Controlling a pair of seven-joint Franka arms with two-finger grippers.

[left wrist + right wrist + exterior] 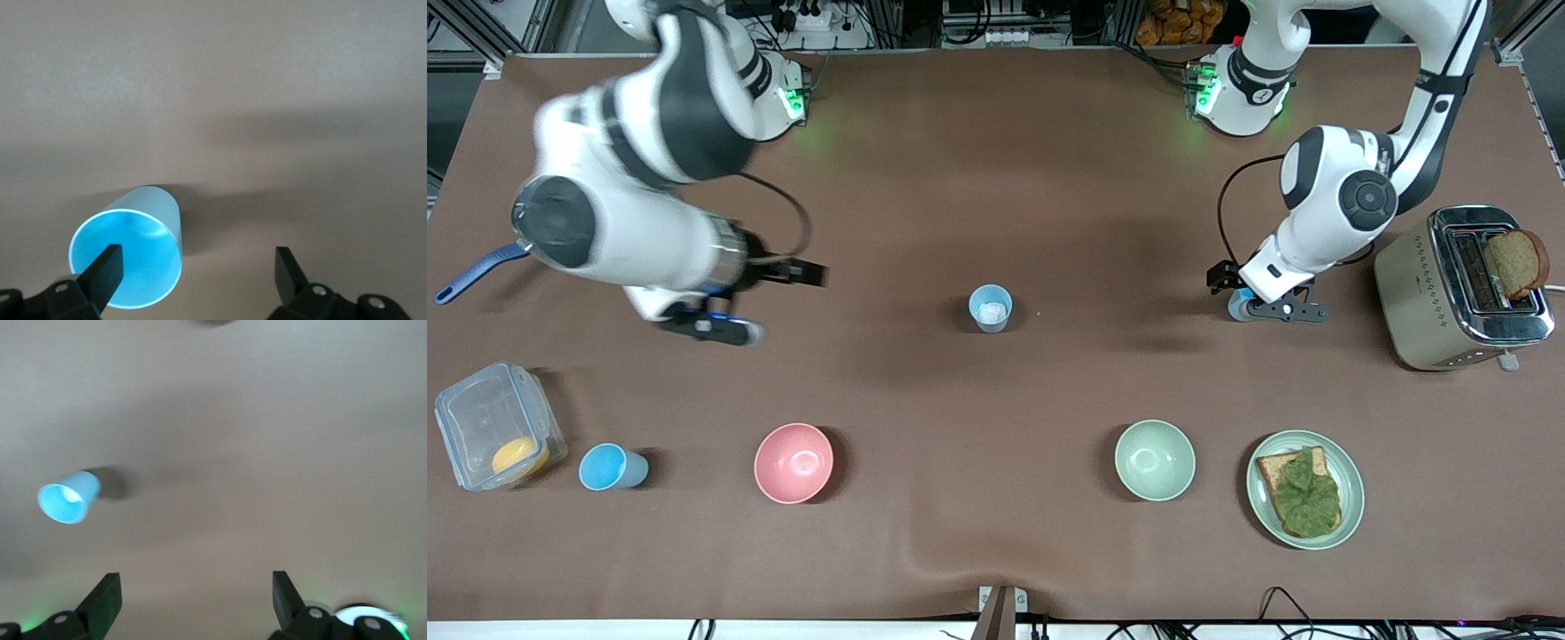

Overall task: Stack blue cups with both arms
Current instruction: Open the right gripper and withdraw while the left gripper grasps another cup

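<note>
I count three blue cups: one (991,308) mid-table, one (612,468) beside the pink bowl (793,463), and one (130,257) under my left gripper (197,267), jaws apart above its rim. My right gripper (197,597) hangs with jaws apart above bare table.

Light-blue cups (990,308) (one shows white inside), a pink bowl (793,462), a pale green bowl (1154,460), a brown table (996,178).
</note>
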